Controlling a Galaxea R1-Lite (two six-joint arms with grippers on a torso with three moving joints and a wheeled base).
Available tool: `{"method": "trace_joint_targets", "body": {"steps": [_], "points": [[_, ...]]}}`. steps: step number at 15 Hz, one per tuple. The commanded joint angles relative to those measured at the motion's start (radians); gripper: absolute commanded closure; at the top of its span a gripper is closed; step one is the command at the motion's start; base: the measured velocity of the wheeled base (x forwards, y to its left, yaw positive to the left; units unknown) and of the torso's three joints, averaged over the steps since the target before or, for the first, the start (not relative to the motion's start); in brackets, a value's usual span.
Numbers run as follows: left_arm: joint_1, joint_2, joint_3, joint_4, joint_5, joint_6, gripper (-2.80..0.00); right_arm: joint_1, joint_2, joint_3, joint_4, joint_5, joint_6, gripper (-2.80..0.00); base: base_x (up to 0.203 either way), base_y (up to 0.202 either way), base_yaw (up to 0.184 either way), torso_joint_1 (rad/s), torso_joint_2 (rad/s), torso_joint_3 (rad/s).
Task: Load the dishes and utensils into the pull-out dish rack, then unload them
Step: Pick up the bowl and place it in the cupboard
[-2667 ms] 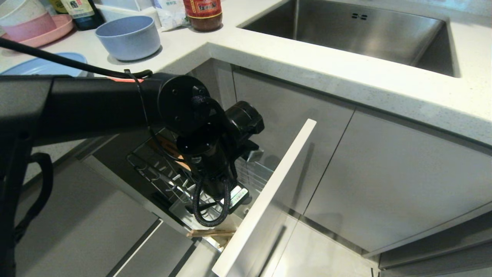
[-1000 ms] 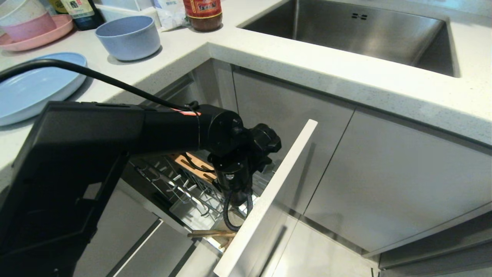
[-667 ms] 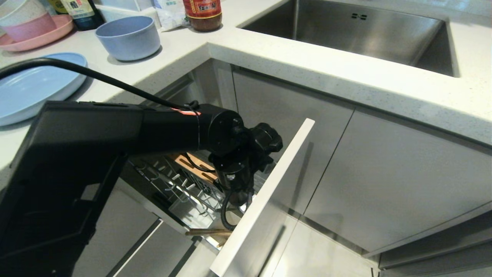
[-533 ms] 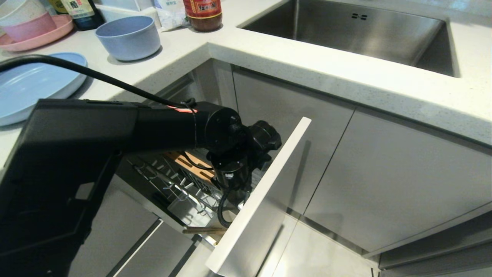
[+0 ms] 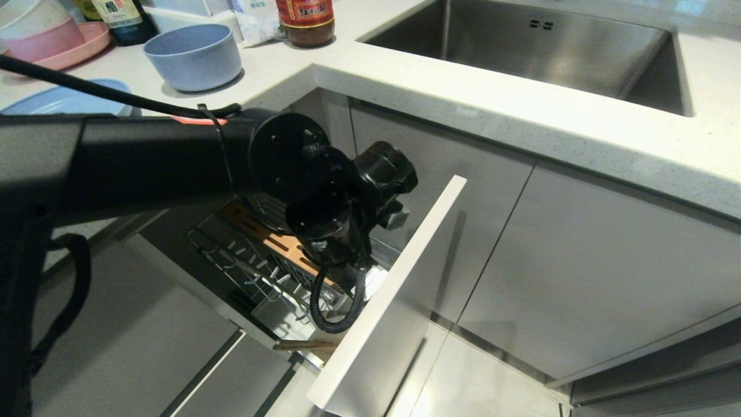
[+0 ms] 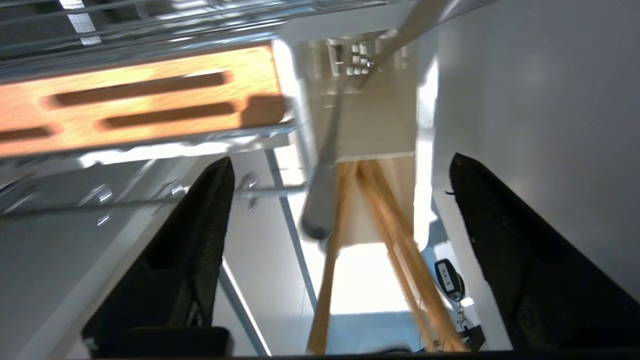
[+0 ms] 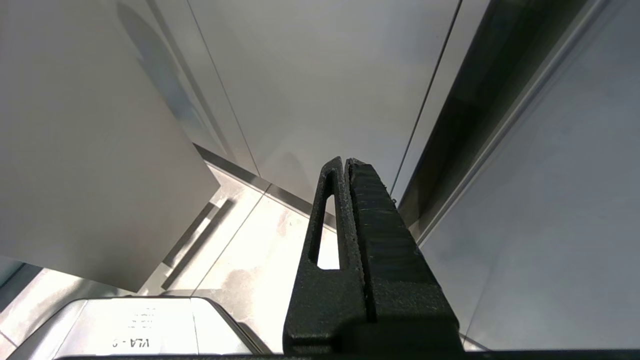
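Observation:
My left gripper (image 6: 340, 157) is open and holds nothing, just above the white cutlery cup (image 6: 375, 125) of the pull-out dish rack (image 5: 255, 272). A few wooden chopsticks (image 6: 345, 250) and the grey spoon handle (image 6: 322, 200) stand in that cup, between my spread fingers (image 6: 200, 240) without touching them. The chopsticks' ends (image 5: 304, 346) poke out beside the rack's pale front panel (image 5: 393, 278). The blue-grey bowl (image 5: 193, 55) and the light blue plate (image 5: 63, 101) rest on the counter, the plate mostly behind my left arm (image 5: 173, 156). My right gripper (image 7: 345, 162) is shut and parked low by the cabinet fronts.
The slotted wooden strip (image 5: 272, 237) lies along the rack behind its prongs. A pink plate (image 5: 75, 49) with stacked bowls, bottles and a jar (image 5: 305, 20) stand at the counter's back. The steel sink (image 5: 521, 52) is on the right.
My left arm has opened its gripper over the rack's front corner and its wrist has turned. The rack's front panel has shifted slightly to the left.

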Motion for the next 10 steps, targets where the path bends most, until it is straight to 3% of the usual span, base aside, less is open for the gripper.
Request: {"method": "trace_joint_targets", "body": {"steps": [1, 4, 10], "points": [[-0.008, -0.081, 0.005, 0.009, 0.046, -0.016, 0.00, 0.000, -0.003, 0.002, -0.001, 0.000, 0.001, 0.00, 0.000, 0.000, 0.000, 0.000, 0.00, 0.000], [-0.035, -0.138, 0.005, 0.016, 0.152, -0.128, 0.00, 0.000, -0.003, 0.002, -0.001, 0.000, 0.000, 0.00, 0.000, 0.000, 0.000, 0.000, 0.00, 0.000], [-0.042, -0.323, 0.005, 0.003, 0.189, -0.258, 0.00, 0.000, -0.003, 0.002, -0.001, 0.000, 0.001, 0.00, 0.000, 0.000, 0.000, 0.000, 0.00, 0.000]]}}
